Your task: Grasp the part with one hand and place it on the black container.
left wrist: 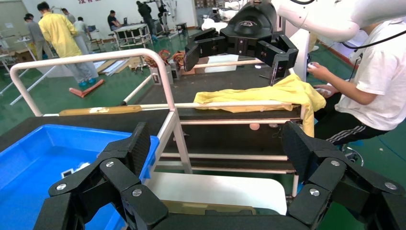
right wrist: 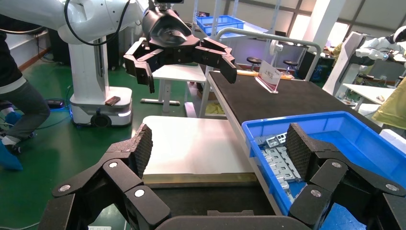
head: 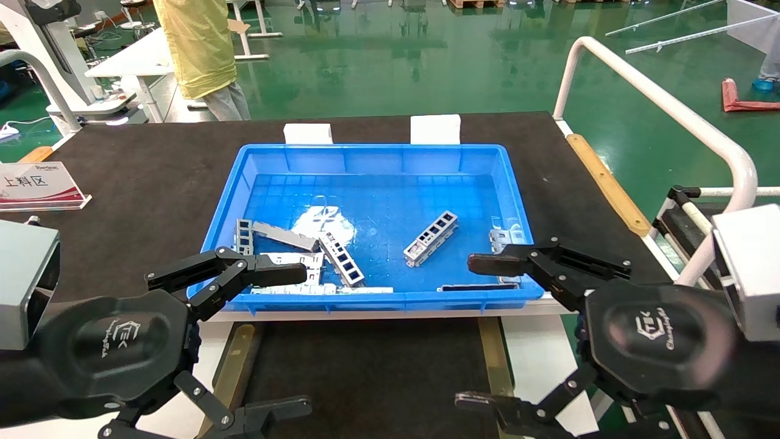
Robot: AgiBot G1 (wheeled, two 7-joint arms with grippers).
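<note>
Several silver ladder-like parts lie in the blue bin (head: 372, 148): one part (head: 431, 238) lies alone right of centre, another (head: 342, 259) lies among flat grey plates (head: 286, 236) at the near left. The black container (head: 365, 372), edged by brass rails (head: 495, 360), lies in front of the bin. My left gripper (head: 292, 341) is open and empty over the container's left side, near the bin's front left corner. My right gripper (head: 475, 332) is open and empty over its right side. The wrist views show the left gripper (left wrist: 218, 153) and the right gripper (right wrist: 220, 153) with jaws wide apart.
The bin sits on a black table mat (head: 152, 177). Two white blocks (head: 308, 133) stand behind the bin and a sign (head: 36, 186) stands at the left. A white tube rail (head: 670, 110) runs along the right side. White plates flank the container.
</note>
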